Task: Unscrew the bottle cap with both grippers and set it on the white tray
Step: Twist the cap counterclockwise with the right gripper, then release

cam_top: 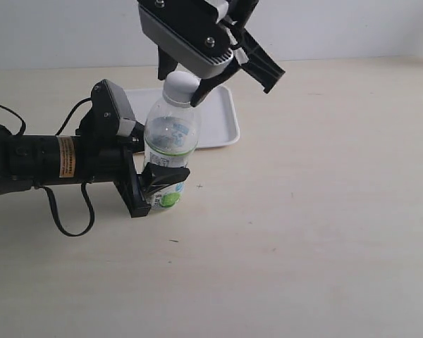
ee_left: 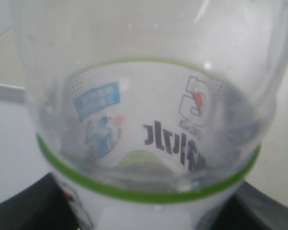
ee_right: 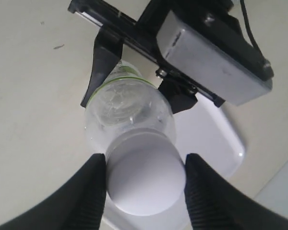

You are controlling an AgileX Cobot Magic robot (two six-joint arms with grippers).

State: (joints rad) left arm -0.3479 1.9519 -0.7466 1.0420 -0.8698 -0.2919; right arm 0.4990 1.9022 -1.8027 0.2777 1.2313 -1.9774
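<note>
White bottle cap [ee_right: 146, 182] sits pinched in the right hand [ee_right: 145, 162]; left hand [cam_top: 163, 180] clamps the bottle [cam_top: 170, 134].

Pale cream tabletop [cam_top: 324, 232] with a few dark specks, plain whitish wall [cam_top: 56, 32] behind, under perhaps diffuse light.

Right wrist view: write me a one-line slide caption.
The right gripper clasps the bottle cap while the left gripper clamps the bottle near the white tray.
</note>
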